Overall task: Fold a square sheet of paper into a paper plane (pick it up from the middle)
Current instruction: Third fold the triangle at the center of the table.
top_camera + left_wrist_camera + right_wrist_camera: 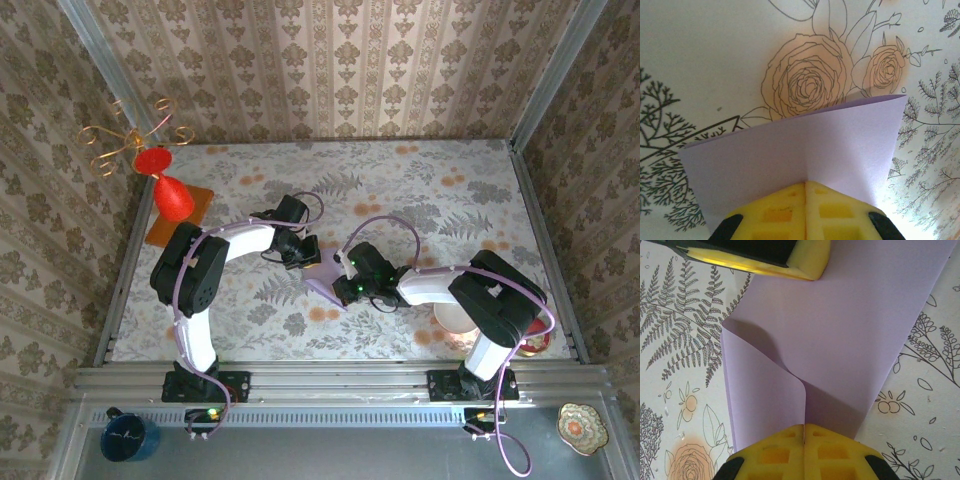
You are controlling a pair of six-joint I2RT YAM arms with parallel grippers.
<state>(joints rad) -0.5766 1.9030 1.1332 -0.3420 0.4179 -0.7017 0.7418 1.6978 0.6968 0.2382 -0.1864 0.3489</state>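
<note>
Red vase at far left

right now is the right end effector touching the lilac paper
Touching. The right wrist view shows the right end effector shut on the lilac paper, with the paper's edge pinched in the closed jaws.

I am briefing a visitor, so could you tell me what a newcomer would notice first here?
The lilac paper at mid-table, half curled over, is pinched by the left gripper and right gripper. At the far left, a red vase stands on an orange mat.
</note>
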